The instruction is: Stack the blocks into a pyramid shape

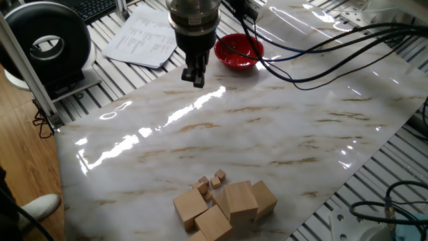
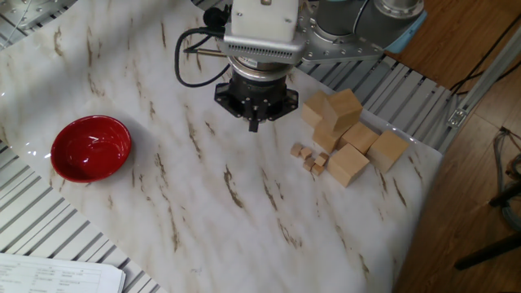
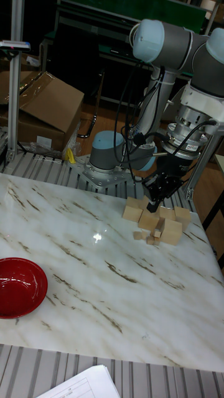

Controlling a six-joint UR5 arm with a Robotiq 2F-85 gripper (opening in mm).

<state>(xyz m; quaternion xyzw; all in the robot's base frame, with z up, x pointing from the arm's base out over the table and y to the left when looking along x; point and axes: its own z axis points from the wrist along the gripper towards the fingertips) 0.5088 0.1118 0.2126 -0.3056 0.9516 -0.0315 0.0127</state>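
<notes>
Hovering mid-table, jaws (image 1: 197, 80) look clenched, empty | blocks (image 2: 348, 134) clustered at edge, well apart | red bowl (image 2: 90, 147) opp. side

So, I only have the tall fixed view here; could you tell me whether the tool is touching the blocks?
Observer: No, the tool hangs over bare marble, apart from the blocks, on their red bowl side.
Operator: Thank you. Is anything stacked yet?
Observer: One large block seems to rest on others; the rest lie in a loose cluster.
Operator: Is the tool carrying anything?
Observer: Seen from across the table, nothing shows between its fingers.
</notes>
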